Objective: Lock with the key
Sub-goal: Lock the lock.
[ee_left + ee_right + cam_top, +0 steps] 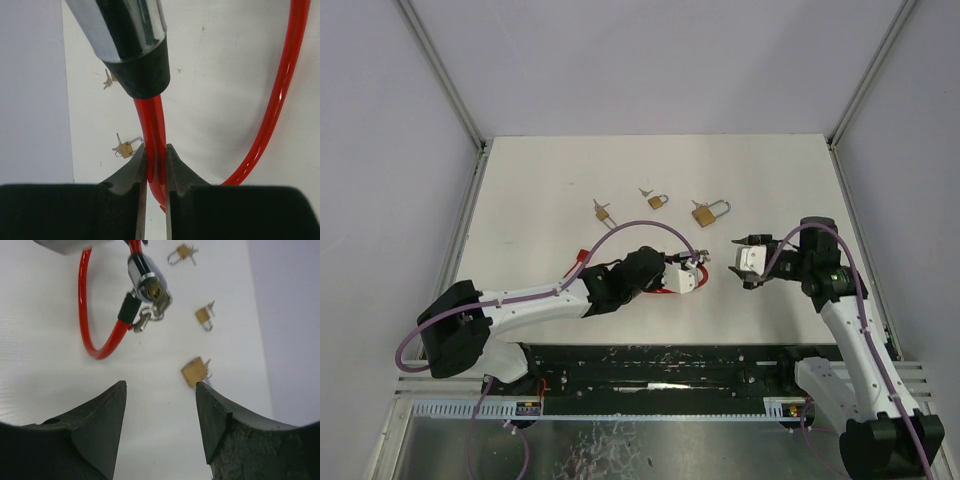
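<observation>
Your left gripper is clamped on the red cable, near the middle of the table. Your right gripper has its jaws apart, holding nothing, and faces the chrome lock head just beside it. A key sits at its keyhole. Three brass padlocks lie beyond, toward the far edge.

You've got a glossy red cable running into a black collar and a mirror-chrome barrel. Your left gripper shows matte black, and your right gripper is the same dark charcoal. The three padlocks read brass-gold with silver shackles. The table is plain white, the walls pale lilac, and purple wiring loops over white arms.
</observation>
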You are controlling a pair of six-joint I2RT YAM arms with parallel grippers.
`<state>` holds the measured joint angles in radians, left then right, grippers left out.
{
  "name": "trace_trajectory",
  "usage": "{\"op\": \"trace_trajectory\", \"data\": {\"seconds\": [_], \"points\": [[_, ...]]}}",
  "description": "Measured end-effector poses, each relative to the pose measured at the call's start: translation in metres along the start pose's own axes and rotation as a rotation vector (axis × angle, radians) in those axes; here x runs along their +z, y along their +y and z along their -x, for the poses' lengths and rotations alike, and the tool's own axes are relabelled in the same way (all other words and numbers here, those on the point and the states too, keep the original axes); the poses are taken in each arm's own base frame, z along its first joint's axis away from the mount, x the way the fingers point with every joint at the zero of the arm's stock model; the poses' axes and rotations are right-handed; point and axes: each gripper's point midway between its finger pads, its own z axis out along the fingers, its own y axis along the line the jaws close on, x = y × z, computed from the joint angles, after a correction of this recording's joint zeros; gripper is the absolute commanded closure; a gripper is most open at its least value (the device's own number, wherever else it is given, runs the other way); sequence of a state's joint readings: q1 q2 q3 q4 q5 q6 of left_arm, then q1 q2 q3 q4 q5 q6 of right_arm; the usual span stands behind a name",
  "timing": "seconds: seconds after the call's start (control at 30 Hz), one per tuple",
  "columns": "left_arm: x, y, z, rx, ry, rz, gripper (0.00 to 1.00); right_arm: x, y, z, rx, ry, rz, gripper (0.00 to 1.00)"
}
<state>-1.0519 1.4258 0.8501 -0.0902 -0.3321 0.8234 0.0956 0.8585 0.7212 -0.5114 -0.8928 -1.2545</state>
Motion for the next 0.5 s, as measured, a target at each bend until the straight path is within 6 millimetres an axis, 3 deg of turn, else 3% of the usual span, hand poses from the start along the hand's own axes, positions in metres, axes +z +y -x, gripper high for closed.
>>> {"op": "trace_trajectory", "data": {"seconds": [0.17,0.3,0.5], "points": [[0.000,-0.001,0.000,0.000,-0.002,-0.003,1.00,-0.008,0.000,0.032,-0.210,-0.102,0.006,0.40],[0.000,-0.001,0.001,0.000,-0.006,-0.007,1.00,-0.009,0.004,0.038,-0.383,-0.126,0.096,0.50],[0.000,-0.002,0.002,-0.003,-0.009,-0.012,1.00,-0.003,-0.004,0.044,-0.469,-0.179,0.170,0.51]]}}
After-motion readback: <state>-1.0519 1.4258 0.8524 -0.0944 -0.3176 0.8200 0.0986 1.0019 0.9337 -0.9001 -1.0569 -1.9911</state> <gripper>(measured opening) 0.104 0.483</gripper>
